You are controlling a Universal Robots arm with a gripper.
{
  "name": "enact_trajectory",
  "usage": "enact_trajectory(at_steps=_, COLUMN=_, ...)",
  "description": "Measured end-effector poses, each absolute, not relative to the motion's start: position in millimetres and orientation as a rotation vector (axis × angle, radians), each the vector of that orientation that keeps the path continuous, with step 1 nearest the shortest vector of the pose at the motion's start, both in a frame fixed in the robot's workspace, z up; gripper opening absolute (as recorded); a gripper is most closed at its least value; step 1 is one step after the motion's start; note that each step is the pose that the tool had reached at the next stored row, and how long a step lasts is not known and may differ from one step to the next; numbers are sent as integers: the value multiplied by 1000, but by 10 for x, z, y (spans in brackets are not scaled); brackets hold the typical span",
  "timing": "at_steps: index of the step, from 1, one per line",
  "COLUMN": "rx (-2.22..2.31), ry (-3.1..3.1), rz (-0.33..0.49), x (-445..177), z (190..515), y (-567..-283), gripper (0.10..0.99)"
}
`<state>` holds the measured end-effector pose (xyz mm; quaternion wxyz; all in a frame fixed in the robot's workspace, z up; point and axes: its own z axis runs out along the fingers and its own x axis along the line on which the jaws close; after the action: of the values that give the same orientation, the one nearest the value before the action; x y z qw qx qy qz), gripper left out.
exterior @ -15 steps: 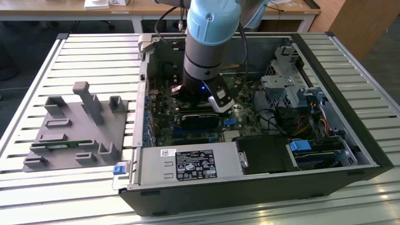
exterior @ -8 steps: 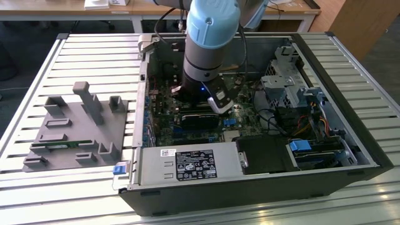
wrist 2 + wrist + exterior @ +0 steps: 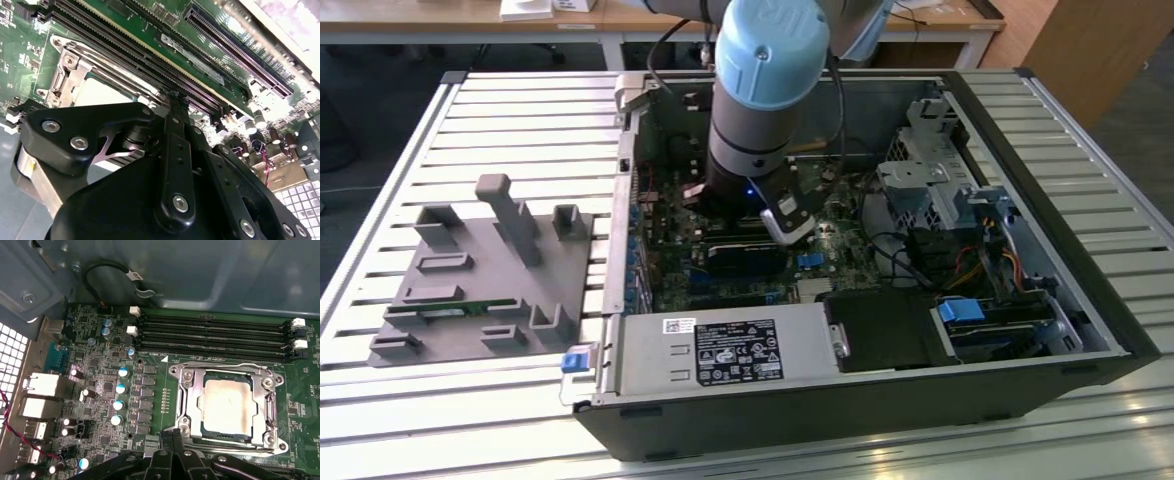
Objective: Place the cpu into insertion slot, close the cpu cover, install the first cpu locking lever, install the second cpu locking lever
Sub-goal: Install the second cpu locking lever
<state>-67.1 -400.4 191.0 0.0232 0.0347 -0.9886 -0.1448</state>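
In the first wrist view the cpu (image 3: 225, 405), a dull silvery-tan square, sits in the insertion slot (image 3: 199, 415), whose dark edge shows around it. The cpu cover (image 3: 187, 390), a silvery metal frame, lies flat over the chip's border. A thin wire lever (image 3: 220, 365) runs along the socket's side nearest the memory slots. My gripper (image 3: 172, 435) is shut, its two thin black fingertips pressed together just off a corner of the socket with nothing visible between them. In the second wrist view the gripper (image 3: 175, 100) stands over the board beside the cpu (image 3: 102, 92) and cover (image 3: 70, 67).
Long black memory slots (image 3: 210, 335) run beside the socket, with capacitors (image 3: 120, 390) and rear ports (image 3: 42, 385) close by. The arm (image 3: 754, 110) reaches down into the open computer case (image 3: 1041, 140). A grey fixture (image 3: 480, 270) lies at the exterior view's left, a power supply (image 3: 720, 350) in front.
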Motion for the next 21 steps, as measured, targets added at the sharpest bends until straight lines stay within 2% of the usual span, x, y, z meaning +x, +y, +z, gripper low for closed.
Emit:
enact_trajectory(at_steps=10, rx=108, ry=-3057, rz=-474, x=-696, z=1889, y=-3994, gripper=106)
enact_trajectory(at_steps=21, rx=108, ry=-3057, rz=-474, x=-697, z=2019, y=-3995, gripper=106)
